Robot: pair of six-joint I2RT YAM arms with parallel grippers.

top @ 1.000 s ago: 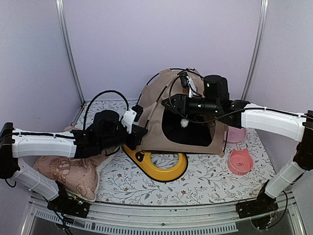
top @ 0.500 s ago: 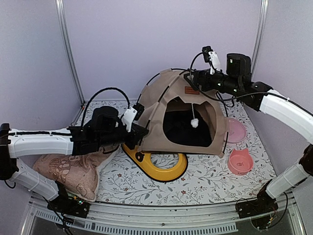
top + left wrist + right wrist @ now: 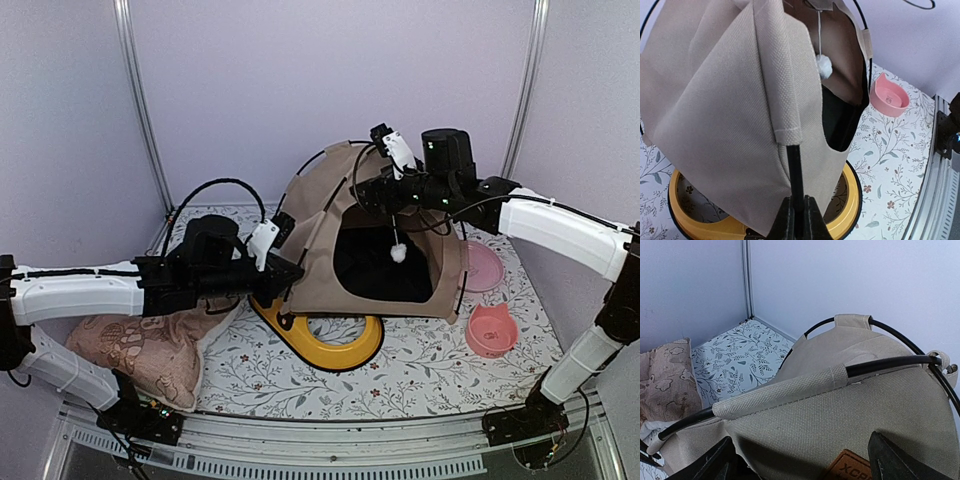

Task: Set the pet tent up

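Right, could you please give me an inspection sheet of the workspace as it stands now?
Surface: floral table cover, lying flat.
Job's things: pet tent standing, opening towards the arms; white pompom hangs in the opening.
Clutter: yellow bowl tray partly under the tent's front; patterned cushion near left; pink cat-eared bowl and pink dish on the right.
Grippers: left gripper shut on tent pole at a front corner; right gripper open at the tent's top, by the brown label.
Cables: black cable loop above the left arm.
Surroundings: lilac walls, metal uprights.
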